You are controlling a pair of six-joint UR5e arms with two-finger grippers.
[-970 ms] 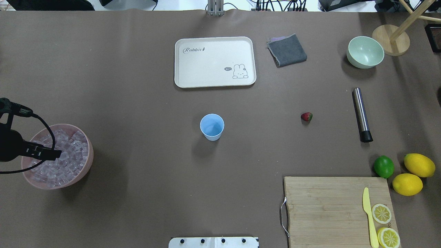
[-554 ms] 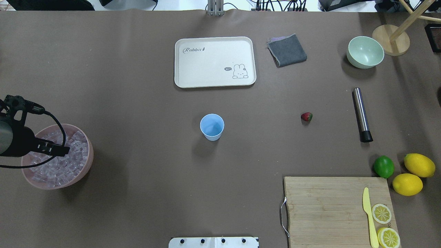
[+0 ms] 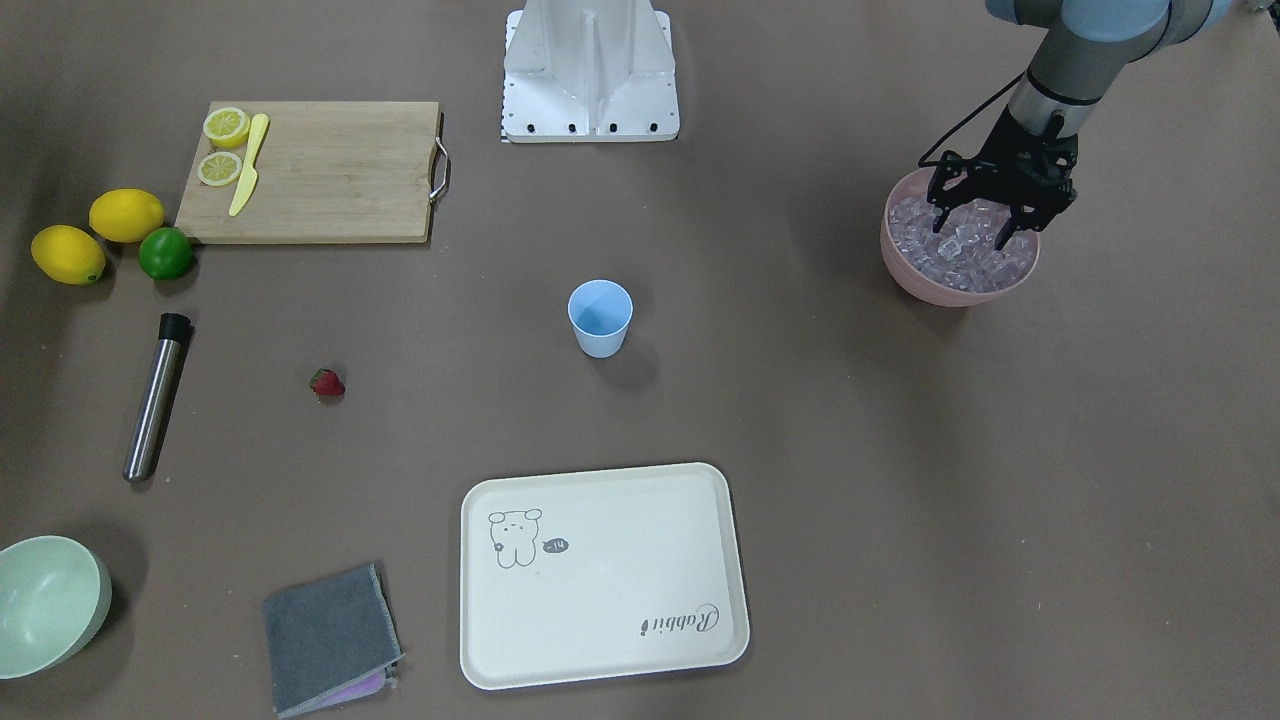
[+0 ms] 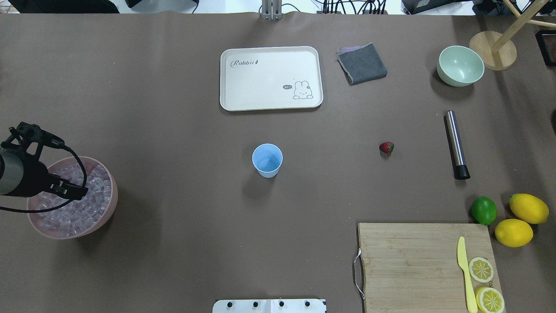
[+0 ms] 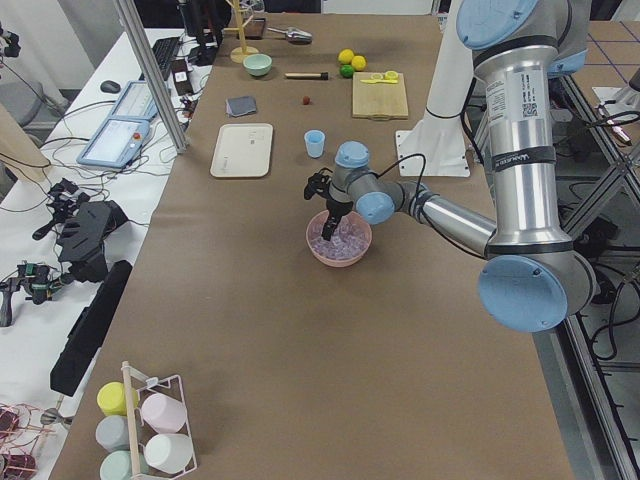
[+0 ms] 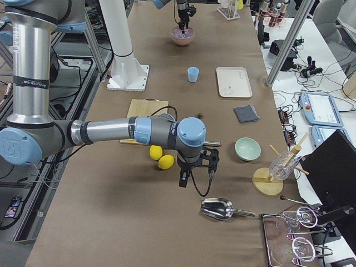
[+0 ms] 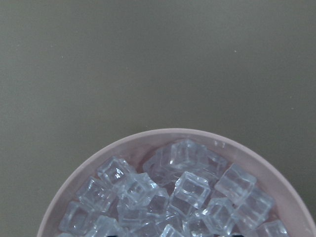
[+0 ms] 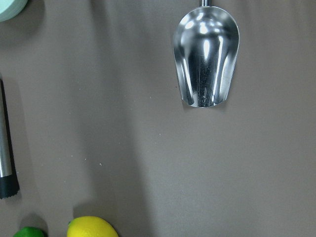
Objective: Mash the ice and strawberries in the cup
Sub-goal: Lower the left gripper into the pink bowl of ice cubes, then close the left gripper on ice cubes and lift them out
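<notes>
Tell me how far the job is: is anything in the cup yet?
Nothing looks done: the cup is empty. In hand: the left gripper, open, hangs over the ice in the pink bowl. Left: ice into the cup, the strawberry from the table into the cup, then the mashing.

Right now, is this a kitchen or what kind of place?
More likely a robot lab set up for drink-making: a robot arm over the brown table, cables and screens beside it, a bowl of ice and lemons.
</notes>
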